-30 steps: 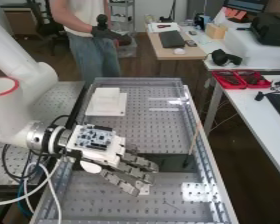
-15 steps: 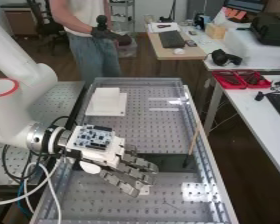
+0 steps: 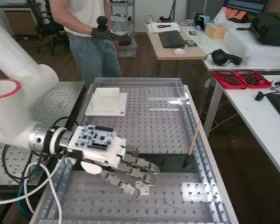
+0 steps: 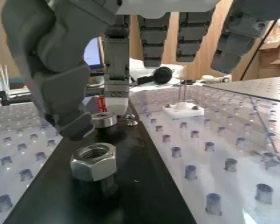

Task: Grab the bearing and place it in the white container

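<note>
The hand (image 3: 97,150) is over the near half of the perforated bench, palm down, fingers stretched out above the dark bar. In the wrist view the hand (image 4: 116,75) has its fingers hanging nearly straight, with the thumb bent on the other side. A metal ring, the bearing (image 4: 104,119), sits low between the thumb's tip and one pale-tipped finger; it rests on the black bar, and no grip on it is visible. A white square container (image 3: 97,108) stands farther along the bench.
A large hex nut (image 4: 94,162) stands on the black bar (image 4: 140,192) close to the bearing. A small white block with upright pins (image 4: 184,110) lies beside the bar. A thin wooden stick (image 3: 194,142) leans near the bench's right rail (image 3: 214,175).
The hand has shifted very slightly toward the right of the high view, covering a little more of the small white block by its fingertips. The container has not moved.
</note>
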Robot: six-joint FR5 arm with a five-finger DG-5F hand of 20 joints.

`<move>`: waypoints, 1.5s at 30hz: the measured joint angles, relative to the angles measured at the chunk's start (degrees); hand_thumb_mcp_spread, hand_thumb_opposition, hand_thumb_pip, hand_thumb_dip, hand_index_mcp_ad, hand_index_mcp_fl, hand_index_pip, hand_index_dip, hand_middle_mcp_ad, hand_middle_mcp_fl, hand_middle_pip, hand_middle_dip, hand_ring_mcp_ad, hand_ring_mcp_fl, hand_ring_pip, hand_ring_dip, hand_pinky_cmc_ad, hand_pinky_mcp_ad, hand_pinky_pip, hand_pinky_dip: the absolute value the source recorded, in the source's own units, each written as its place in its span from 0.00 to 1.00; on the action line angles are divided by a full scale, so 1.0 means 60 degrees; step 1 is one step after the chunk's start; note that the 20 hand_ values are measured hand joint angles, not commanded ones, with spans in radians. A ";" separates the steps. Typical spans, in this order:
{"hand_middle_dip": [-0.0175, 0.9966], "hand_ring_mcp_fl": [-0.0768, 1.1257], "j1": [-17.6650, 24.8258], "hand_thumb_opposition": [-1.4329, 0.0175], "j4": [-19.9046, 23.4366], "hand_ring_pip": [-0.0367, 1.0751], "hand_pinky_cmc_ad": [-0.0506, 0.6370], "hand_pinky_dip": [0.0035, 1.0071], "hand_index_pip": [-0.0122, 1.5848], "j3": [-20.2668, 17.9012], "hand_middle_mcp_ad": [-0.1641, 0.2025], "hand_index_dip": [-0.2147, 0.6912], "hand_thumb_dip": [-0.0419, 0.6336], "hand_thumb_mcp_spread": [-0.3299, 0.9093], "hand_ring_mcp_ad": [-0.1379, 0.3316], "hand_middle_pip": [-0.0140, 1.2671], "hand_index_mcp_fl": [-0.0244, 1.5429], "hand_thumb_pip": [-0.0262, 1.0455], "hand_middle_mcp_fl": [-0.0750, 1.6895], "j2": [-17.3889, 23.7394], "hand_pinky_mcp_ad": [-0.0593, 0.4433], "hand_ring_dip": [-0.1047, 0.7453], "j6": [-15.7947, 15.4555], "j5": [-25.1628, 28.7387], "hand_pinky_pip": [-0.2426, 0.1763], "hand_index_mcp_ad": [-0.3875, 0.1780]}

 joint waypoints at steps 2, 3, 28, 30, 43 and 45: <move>0.20 0.06 -0.0032 0.45 -0.0006 0.11 0.60 0.19 0.91 0.0010 0.64 0.56 0.48 0.59 0.57 0.11 0.01 0.60 0.05 -0.0020 0.69 0.22 -0.0012 -0.0020 0.43 0.53; 0.20 0.06 -0.0043 0.45 -0.0013 0.12 0.60 0.19 0.91 0.0016 0.64 0.56 0.48 0.59 0.58 0.11 0.01 0.60 0.05 -0.0027 0.68 0.22 -0.0012 -0.0031 0.43 0.53; 0.20 0.06 -0.0090 0.45 -0.0127 0.12 0.60 0.19 0.92 0.0104 0.64 0.57 0.48 0.61 0.58 0.11 0.02 0.60 0.05 -0.0058 0.67 0.22 -0.0024 -0.0136 0.43 0.53; 0.20 0.06 -0.0091 0.45 -0.0110 0.12 0.60 0.19 0.93 0.0103 0.64 0.56 0.48 0.61 0.58 0.11 0.01 0.60 0.05 -0.0059 0.67 0.22 -0.0030 -0.0138 0.43 0.53; 0.20 0.06 -0.0142 0.45 -0.0113 0.12 0.60 0.19 0.94 0.0108 0.64 0.56 0.49 0.61 0.58 0.11 0.07 0.60 0.05 -0.0096 0.67 0.22 -0.0010 -0.0180 0.43 0.52; 0.20 0.06 -0.0142 0.45 -0.0127 0.12 0.60 0.19 0.94 0.0116 0.64 0.56 0.49 0.61 0.58 0.11 0.07 0.60 0.05 -0.0098 0.67 0.22 -0.0015 -0.0181 0.43 0.52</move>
